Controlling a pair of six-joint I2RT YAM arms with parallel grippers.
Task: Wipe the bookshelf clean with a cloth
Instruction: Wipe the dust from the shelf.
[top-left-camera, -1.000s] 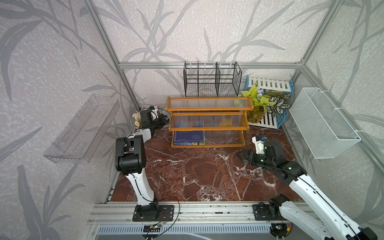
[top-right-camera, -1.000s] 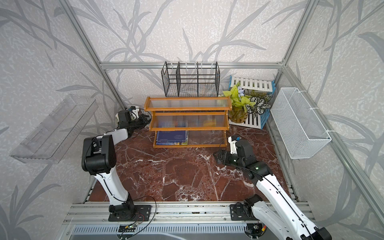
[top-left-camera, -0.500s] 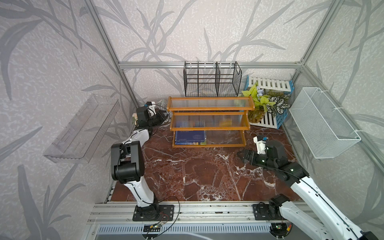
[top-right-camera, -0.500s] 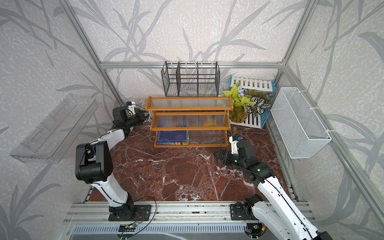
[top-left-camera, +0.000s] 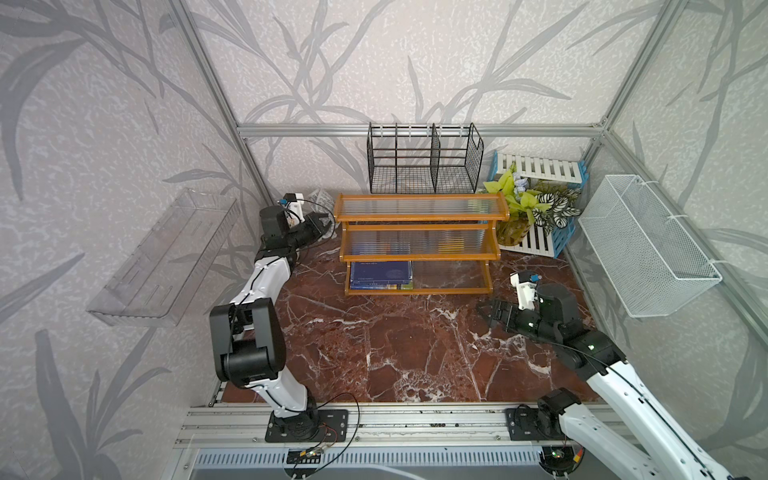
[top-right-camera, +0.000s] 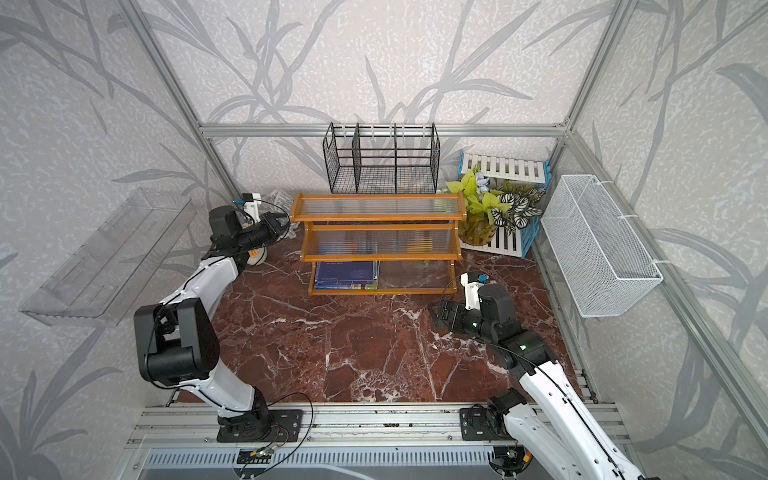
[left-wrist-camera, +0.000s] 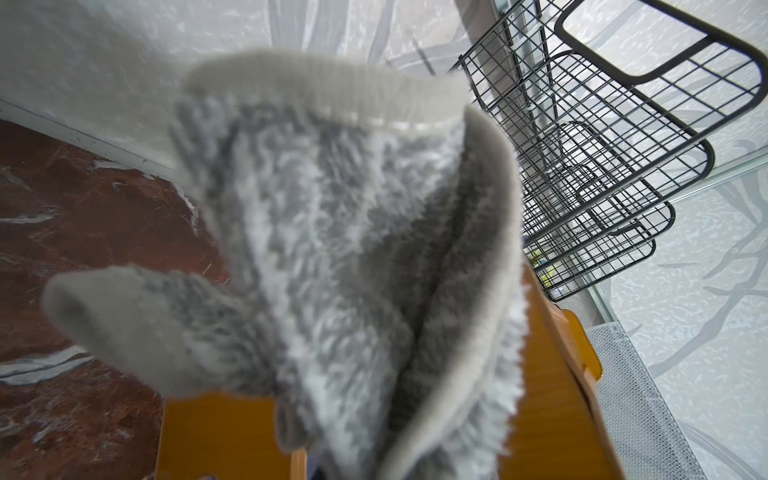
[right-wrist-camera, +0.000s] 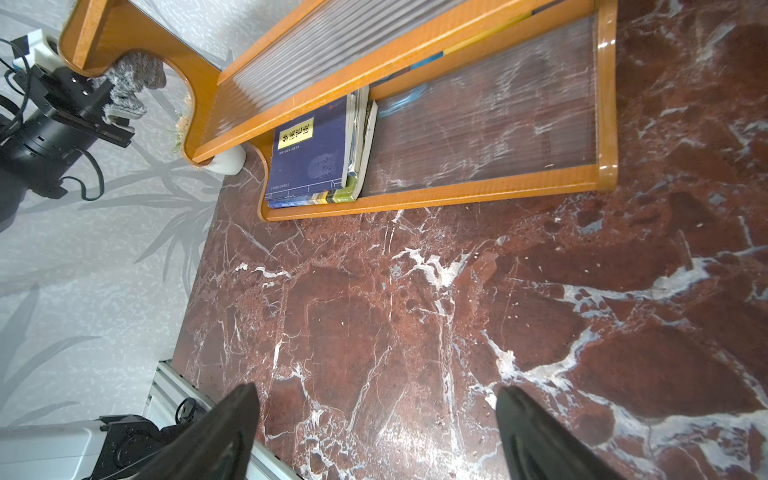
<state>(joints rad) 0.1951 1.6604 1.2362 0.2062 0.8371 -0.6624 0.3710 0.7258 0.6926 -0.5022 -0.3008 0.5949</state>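
The cloth (left-wrist-camera: 353, 270) is seen clamped in the left pincer (top-left-camera: 322, 222), the jaws shut tight on a bunched fold; the loose grey fleece hangs forward and fills most of the left wrist view. The bookshelf (top-left-camera: 419, 217) is stood at the back of the desk (top-left-camera: 395, 340), in front of the black wire rack (top-left-camera: 424, 162). The cloth is held just beside the shelf's left end panel, about level with the top tier; from the right wrist view it is glimpsed through the cut-out of that side panel (right-wrist-camera: 133, 83). Whether fabric and wood are touching cannot be told.

The right pincer (right-wrist-camera: 376, 390) is held well above the marble, jaws spread wide, nothing between them, well apart from the shelf's right front corner.

The step in hand is judged to be the approach; no tier looks to be under the cloth yet, so the wiping itself is taken as not yet begun. Next, the cloth would need to be lifted over the wooden end lip and laid flat on the ribbed clear panel, then pressed and drawn along it; care is called for on the bottom tier, where books (top-left-camera: 380, 274) are stacked.
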